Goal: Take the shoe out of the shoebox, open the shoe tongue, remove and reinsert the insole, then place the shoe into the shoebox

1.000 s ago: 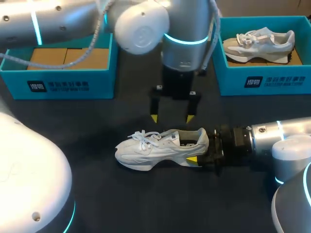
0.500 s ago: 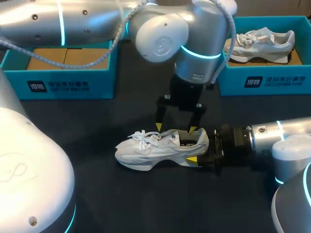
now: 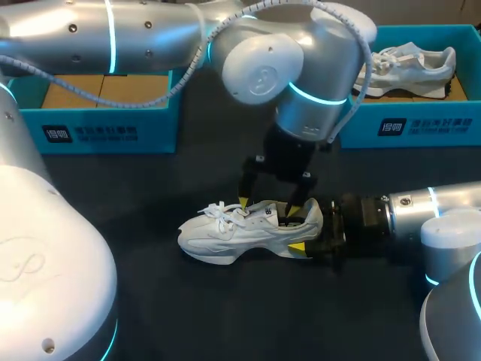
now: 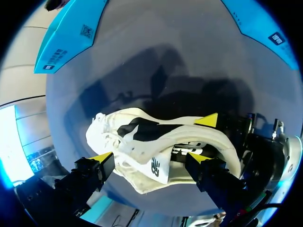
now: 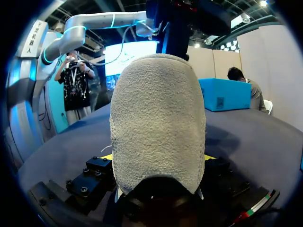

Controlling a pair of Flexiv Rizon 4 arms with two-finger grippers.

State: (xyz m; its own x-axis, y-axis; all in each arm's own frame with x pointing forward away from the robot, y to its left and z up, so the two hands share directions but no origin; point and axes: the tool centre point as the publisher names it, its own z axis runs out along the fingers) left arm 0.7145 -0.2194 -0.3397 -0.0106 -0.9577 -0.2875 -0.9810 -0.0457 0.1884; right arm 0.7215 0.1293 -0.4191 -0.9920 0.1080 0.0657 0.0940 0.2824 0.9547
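A white shoe (image 3: 240, 229) lies on the dark table, toe to the left. My right gripper (image 3: 304, 235) comes in from the right, shut on its heel. In the right wrist view the grey heel (image 5: 158, 123) sits between the fingers (image 5: 94, 177), one on each side. My left gripper (image 3: 268, 207) points down at a tilt over the shoe's opening, open. One of its yellow tips is by the laces and the other at the collar. From the left wrist, the shoe (image 4: 156, 156) sits between the wide-open fingers of the left gripper (image 4: 150, 158), with the right gripper's yellow tip (image 4: 207, 120) beyond it.
A blue box (image 3: 105, 124) lined with cardboard stands at the back left. Another blue box (image 3: 406, 124) at the back right holds a second shoe (image 3: 402, 68). Bare dark table lies in front of the shoe.
My left arm has swung right and come down, bringing its open gripper from above the shoe to the shoe's opening. The right gripper and the shoe have stayed put.
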